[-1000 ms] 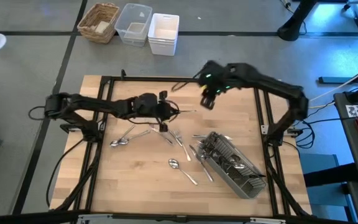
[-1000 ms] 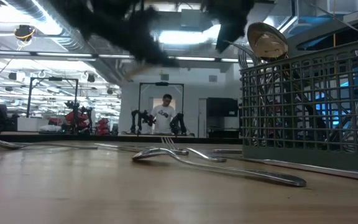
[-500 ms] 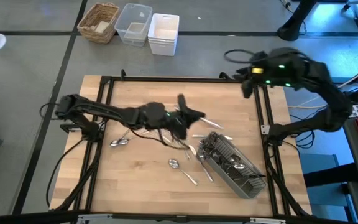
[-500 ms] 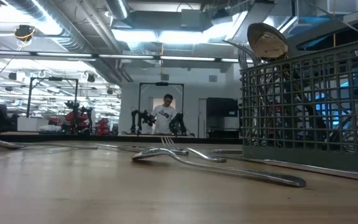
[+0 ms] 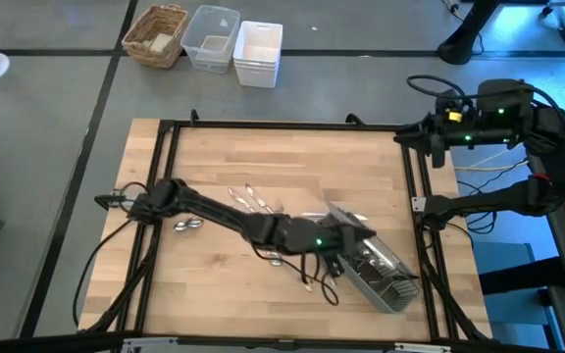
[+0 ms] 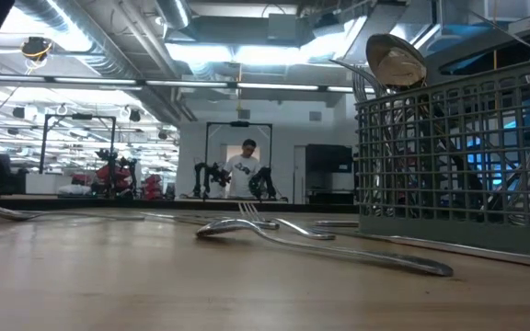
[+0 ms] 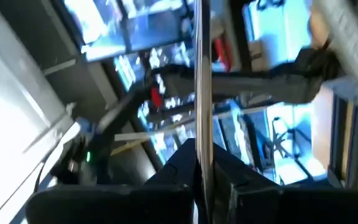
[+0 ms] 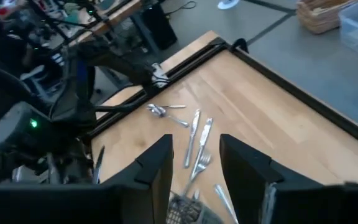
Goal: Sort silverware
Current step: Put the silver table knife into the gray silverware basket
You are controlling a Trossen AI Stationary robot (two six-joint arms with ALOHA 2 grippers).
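My left gripper (image 5: pixel 346 235) reaches across the table to above the grey slatted caddy (image 5: pixel 381 275) and is shut on a slim, straight piece of silverware (image 7: pixel 201 74). Spoons and other pieces stand upright in the caddy (image 6: pixel 458 147). Loose silverware lies flat on the wood: two knives (image 8: pixel 197 137), a fork (image 8: pixel 199 163), spoons (image 5: pixel 186 226) and a spoon with a fork (image 6: pixel 274 230). My right gripper (image 8: pixel 191 180) is open with nothing between its fingers, drawn back past the table's far right corner (image 5: pixel 428 137). My left gripper pinches the slim silver piece (image 7: pixel 202 155) between its two fingers (image 7: pixel 174 171). The piece runs crosswise to the fingers. It is lifted clear of the table, above the caddy. Which end the fingers have is hidden by the gripper itself.
A black frame (image 5: pixel 282 126) borders the wooden tabletop. Beyond the far edge, on the floor, stand a wicker basket (image 5: pixel 157 34) and two plastic bins (image 5: pixel 233 44). A person (image 6: pixel 245 170) stands far off in the room behind.
My left gripper has swung from the table's middle toward the right and near side, ending above the caddy, and has rolled about its own axis with the silver piece still held. My right gripper has pulled back from over the far table toward the right edge and beyond it.
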